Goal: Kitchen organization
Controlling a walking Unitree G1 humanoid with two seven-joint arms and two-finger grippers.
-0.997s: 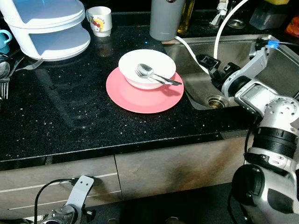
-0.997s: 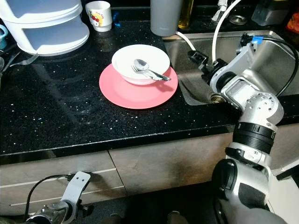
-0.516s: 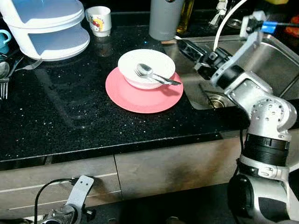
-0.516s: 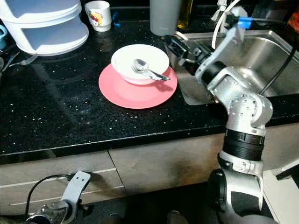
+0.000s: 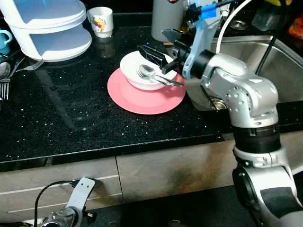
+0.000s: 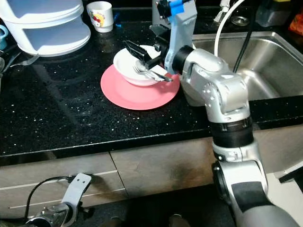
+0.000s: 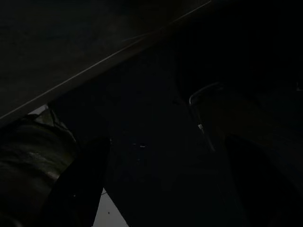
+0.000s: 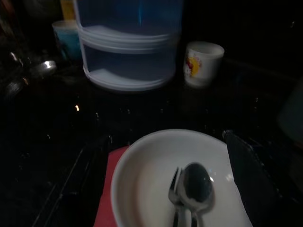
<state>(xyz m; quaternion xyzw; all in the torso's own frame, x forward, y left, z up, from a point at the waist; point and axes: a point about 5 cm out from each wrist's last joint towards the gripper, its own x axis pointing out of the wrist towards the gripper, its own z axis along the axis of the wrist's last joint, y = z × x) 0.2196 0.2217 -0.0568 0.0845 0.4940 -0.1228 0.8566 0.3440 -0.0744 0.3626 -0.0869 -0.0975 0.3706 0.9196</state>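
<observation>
Bowl (image 5: 147, 69) and pink plate (image 5: 146, 92) sit stacked on the black worktop (image 5: 71, 113), just beside the steel sink (image 5: 246, 56), with a spoon (image 5: 154, 73) and fork (image 8: 176, 196) lying together inside the white bowl, their handles reaching over its rim on the sink side. The right gripper (image 5: 158, 54) hovers over the bowl's far rim, its two black fingers (image 5: 152, 53) spread wide and holding nothing (whether a fingertip grazes the rim cannot be told). One finger hangs above the bowl; the other points toward the grey canister (image 5: 166, 19) at the back of the worktop. A white tiered container (image 5: 47, 28) and a small printed cup (image 5: 101, 21) stand side by side at the far left. The left gripper (image 5: 78, 198) hangs idle below the worktop edge by the drawer fronts, its view very dark, its fingers (image 7: 83, 177) apart and empty.
</observation>
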